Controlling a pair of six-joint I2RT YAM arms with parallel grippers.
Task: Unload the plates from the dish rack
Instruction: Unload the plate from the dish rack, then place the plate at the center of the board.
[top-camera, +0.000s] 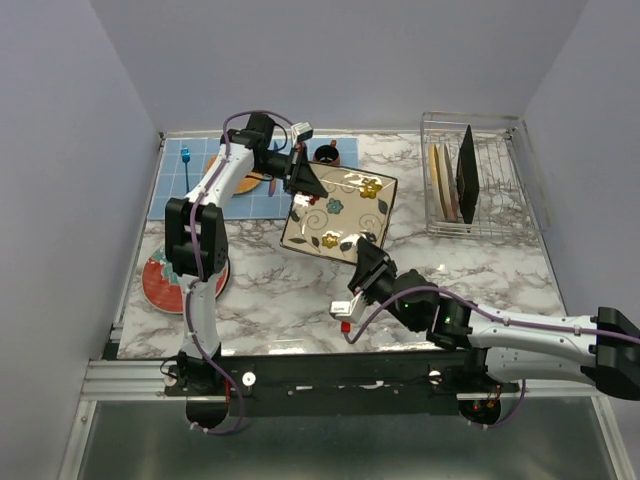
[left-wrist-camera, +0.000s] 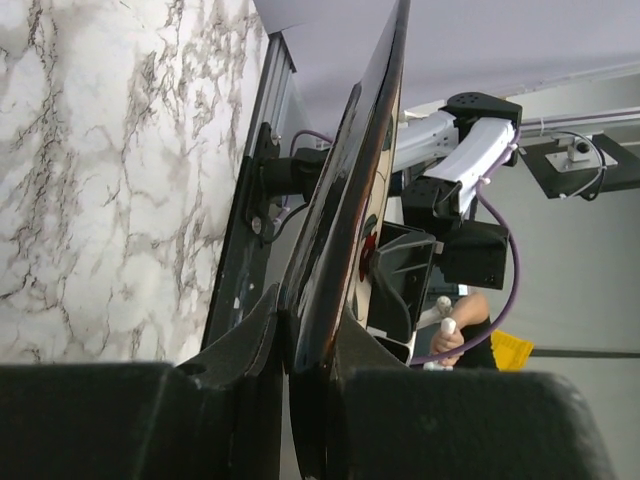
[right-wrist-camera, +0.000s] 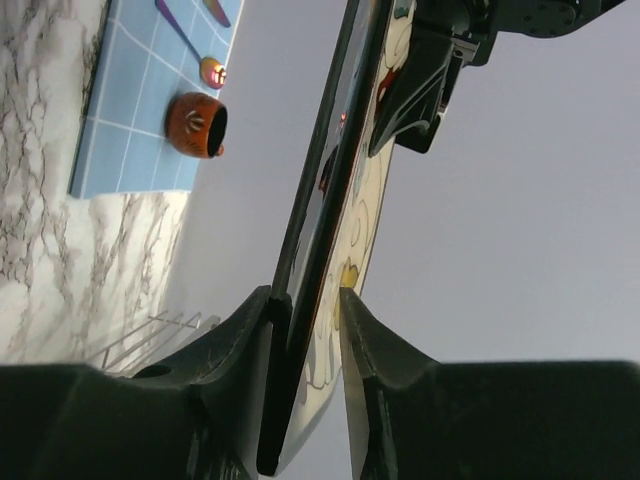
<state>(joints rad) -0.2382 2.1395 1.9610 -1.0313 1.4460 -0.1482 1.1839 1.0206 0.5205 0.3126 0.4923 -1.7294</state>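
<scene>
"Two claws hold one plate, is it so?"

"No. The square cream plate with flowers is held by the left claw only. The left claw is clenched on its far left edge, and the right claw is opening at its near right edge. In each wrist view the thin edge of the plate goes between the two fingers, but only the left claw's fingers press on both faces."

"Where is this plate?"

"It is lifted over the middle of the table, tilted, with its flower side turned up. It is well apart from the rack."

"And the rack, what does it contain?"

"The rack stands at the far right corner of the table. Two round pale plates stand upright in it, close together, and a dark square plate stands just to the right of them."

"Is any plate already out?"

"A red plate with a teal middle lies flat at the near left of the table. The left arm hides part of it."

"What more is there?"

"A blue mat lies at the far left, and a brown cup stands at its right side, behind the lifted plate."
</scene>
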